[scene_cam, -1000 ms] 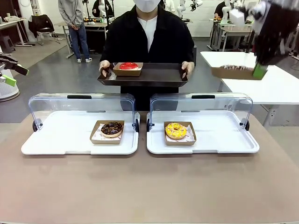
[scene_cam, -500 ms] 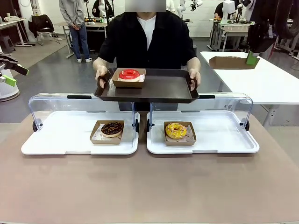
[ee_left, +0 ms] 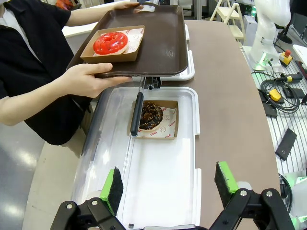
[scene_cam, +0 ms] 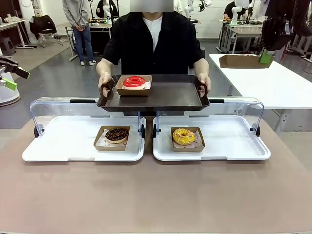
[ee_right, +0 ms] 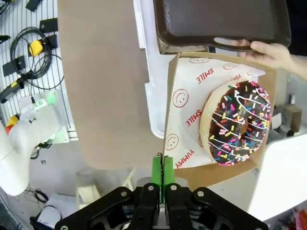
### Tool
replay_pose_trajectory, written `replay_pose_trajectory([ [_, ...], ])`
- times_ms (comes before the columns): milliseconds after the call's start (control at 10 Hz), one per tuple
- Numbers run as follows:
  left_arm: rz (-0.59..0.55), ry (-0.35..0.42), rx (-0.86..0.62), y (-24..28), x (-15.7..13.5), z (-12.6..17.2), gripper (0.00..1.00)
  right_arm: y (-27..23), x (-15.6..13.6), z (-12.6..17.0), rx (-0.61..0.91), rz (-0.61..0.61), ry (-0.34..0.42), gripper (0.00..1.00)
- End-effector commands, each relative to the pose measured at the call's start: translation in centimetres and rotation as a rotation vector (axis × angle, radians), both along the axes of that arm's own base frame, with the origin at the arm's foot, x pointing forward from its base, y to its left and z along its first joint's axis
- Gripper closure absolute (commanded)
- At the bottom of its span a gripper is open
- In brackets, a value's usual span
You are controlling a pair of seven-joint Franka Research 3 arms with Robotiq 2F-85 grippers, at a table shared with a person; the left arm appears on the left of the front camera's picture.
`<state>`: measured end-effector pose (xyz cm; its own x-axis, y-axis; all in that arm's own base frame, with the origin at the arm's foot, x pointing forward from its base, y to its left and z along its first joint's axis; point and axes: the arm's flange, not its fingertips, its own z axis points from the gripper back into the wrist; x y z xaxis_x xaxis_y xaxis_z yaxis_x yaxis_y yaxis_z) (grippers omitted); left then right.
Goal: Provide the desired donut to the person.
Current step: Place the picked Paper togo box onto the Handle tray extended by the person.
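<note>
A sprinkled donut [ee_right: 240, 122], chocolate-iced with coloured sprinkles and white stripes, is seen in the right wrist view. It lies on printed paper in a cardboard box [ee_right: 216, 171]. The rim of that box is pinched by the right hand [ee_right: 162, 175], whose green pads are pressed together on the cardboard. In the front view the right hand [scene_cam: 265, 56] and its box [scene_cam: 239, 61] are held in the air at the upper right, apart from the brown tray [scene_cam: 170, 92] and higher than it.

The brown tray is held level by the person [scene_cam: 151, 44] at the far side, one of the person's hands [scene_cam: 105, 80] being closed on each short end. A red donut [scene_cam: 134, 81] in its own cardboard box is carried at the tray's left part. The rest of the tray is bare.

On the tabletop [scene_cam: 156, 195] two white trays are set side by side, their clear lids [scene_cam: 83, 109] tipped back. A chocolate donut [scene_cam: 116, 134] in a box is kept in the left white tray [scene_cam: 63, 136], and a yellow donut [scene_cam: 183, 136] in a box in the right white tray [scene_cam: 229, 139].

The left hand [ee_left: 169, 184] is held spread wide above the near end of the left white tray, nothing being gripped between its pads. In the front view the left hand [scene_cam: 14, 78] is seen at the far left edge, well apart from the trays.
</note>
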<state>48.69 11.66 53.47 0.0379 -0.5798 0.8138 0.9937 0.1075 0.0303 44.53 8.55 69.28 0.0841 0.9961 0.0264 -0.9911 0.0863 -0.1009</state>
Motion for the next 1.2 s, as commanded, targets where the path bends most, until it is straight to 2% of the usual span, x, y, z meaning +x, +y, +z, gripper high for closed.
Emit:
replay_pose_trajectory([
  [0, -0.001, 0.002, -0.018, 0.0, 0.0, 0.2, 0.00, 0.0, -0.4, -0.7, -0.001, 0.000, 0.005, 1.00],
  [900, -0.001, 0.002, -0.018, 0.0, 0.0, 0.2, 0.00, 0.0, 0.1, -0.2, -0.001, 0.000, 0.004, 0.99],
  [1100, -0.001, 0.002, -0.018, 0.0, 0.0, 0.2, 0.00, 4.9, -0.4, 0.0, -0.042, 0.053, 0.018, 0.99],
])
